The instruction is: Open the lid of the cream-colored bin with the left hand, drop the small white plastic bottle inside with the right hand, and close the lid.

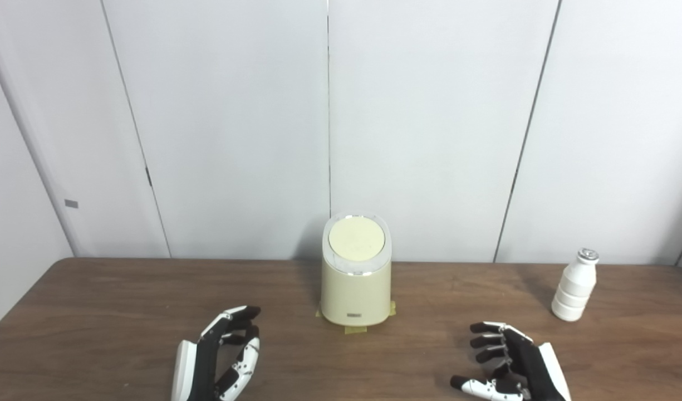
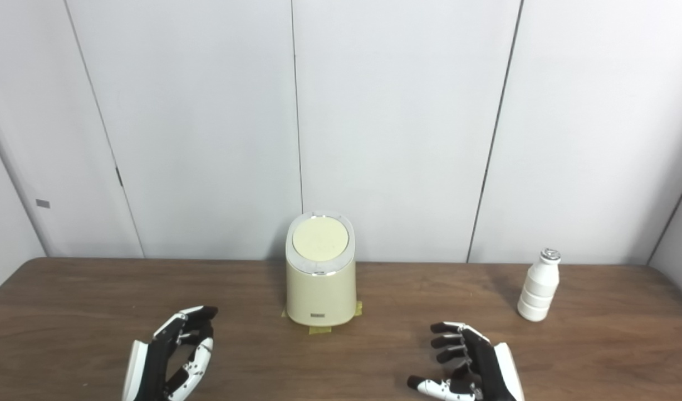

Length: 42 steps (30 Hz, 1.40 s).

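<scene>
The cream-colored bin (image 1: 356,289) stands upright at the middle of the brown table, its round lid (image 1: 356,238) down and flat. A small white plastic bottle (image 1: 575,285) with a silver cap stands upright at the far right, well apart from the bin. My left hand (image 1: 224,356) rests low near the front edge, left of the bin, partly open with fingers curled and holding nothing. My right hand (image 1: 505,362) sits near the front edge to the right of the bin, open and empty, some way in front and left of the bottle.
Yellow tape tabs (image 1: 354,329) stick out from under the bin's base on the table (image 1: 96,312). A white panelled wall (image 1: 329,122) rises directly behind the table's back edge.
</scene>
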Motion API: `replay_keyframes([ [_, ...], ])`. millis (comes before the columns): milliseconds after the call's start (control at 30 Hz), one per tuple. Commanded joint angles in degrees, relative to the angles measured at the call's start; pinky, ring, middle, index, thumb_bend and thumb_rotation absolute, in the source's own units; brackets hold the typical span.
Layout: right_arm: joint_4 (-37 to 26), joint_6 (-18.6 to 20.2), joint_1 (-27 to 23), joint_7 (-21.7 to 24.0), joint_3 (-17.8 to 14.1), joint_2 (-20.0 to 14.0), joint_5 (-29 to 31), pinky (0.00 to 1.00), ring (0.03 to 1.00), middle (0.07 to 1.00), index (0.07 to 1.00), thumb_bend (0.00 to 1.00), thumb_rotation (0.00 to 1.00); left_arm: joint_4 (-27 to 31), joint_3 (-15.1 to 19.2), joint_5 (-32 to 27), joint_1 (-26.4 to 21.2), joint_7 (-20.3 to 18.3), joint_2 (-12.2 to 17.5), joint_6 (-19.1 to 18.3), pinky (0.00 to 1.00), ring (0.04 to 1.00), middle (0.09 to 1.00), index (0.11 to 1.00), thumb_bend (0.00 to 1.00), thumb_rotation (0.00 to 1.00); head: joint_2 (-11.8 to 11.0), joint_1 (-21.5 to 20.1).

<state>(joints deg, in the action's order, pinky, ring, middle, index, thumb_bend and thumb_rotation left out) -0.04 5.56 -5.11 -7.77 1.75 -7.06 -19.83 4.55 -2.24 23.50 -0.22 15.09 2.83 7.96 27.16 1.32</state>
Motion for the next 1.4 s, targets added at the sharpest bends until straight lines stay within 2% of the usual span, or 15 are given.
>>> replay_keyframes([
  [0,-0.3,1.2,0.2,0.5,0.0,-0.6,-0.6,0.44,0.544,0.599,0.645,0.67,0.00,-2.7,-0.6,1.2,3.8,0.2,0.0,0.7,0.63,0.710,0.726,0.707,0.23,0.45,-0.1,0.0],
  [433,-1.0,2.8,0.1,0.5,0.1,0.0,-0.7,0.41,0.521,0.591,0.648,0.68,0.00,-3.1,-0.3,1.1,3.5,0.2,0.4,1.0,0.62,0.701,0.720,0.704,0.24,0.47,0.3,-0.7],
  [733,-0.1,1.5,-0.4,0.0,0.3,0.2,-0.5,0.42,0.532,0.592,0.638,0.68,0.00,-2.2,0.2,0.3,3.0,-0.1,0.8,0.7,0.61,0.691,0.721,0.712,0.30,0.49,0.9,-0.9],
  [867,0.3,1.5,-0.7,-0.1,0.4,0.2,-0.6,0.43,0.532,0.590,0.636,0.67,0.00,0.6,0.4,-0.5,2.6,-1.9,0.4,-2.4,0.61,0.704,0.742,0.733,0.39,0.55,1.2,-0.7],
  [1000,0.7,1.2,-1.0,-0.1,0.5,0.1,-0.4,0.45,0.552,0.600,0.637,0.67,0.00,4.2,0.5,-1.7,1.7,-4.8,0.1,-7.5,0.66,0.754,0.787,0.785,0.55,0.64,1.2,-0.5],
  [1100,1.0,1.2,-1.1,-0.3,0.4,0.2,-0.4,0.44,0.546,0.598,0.636,0.67,0.00,5.7,0.8,-0.9,0.4,-5.5,0.2,-10.4,0.67,0.759,0.793,0.794,0.60,0.66,1.2,-0.5],
  [1233,1.4,1.3,-1.4,-0.6,0.7,0.3,-0.6,0.44,0.546,0.597,0.636,0.66,0.01,7.7,1.1,0.3,-2.4,-6.6,0.9,-13.9,0.67,0.773,0.811,0.803,0.61,0.68,1.1,-0.5],
  [1367,2.3,0.5,-1.8,-0.9,0.9,0.4,-0.5,0.44,0.543,0.593,0.634,0.66,0.00,8.7,1.5,0.2,-5.7,-7.0,1.5,-15.3,0.71,0.803,0.828,0.819,0.68,0.79,1.2,-0.3],
])
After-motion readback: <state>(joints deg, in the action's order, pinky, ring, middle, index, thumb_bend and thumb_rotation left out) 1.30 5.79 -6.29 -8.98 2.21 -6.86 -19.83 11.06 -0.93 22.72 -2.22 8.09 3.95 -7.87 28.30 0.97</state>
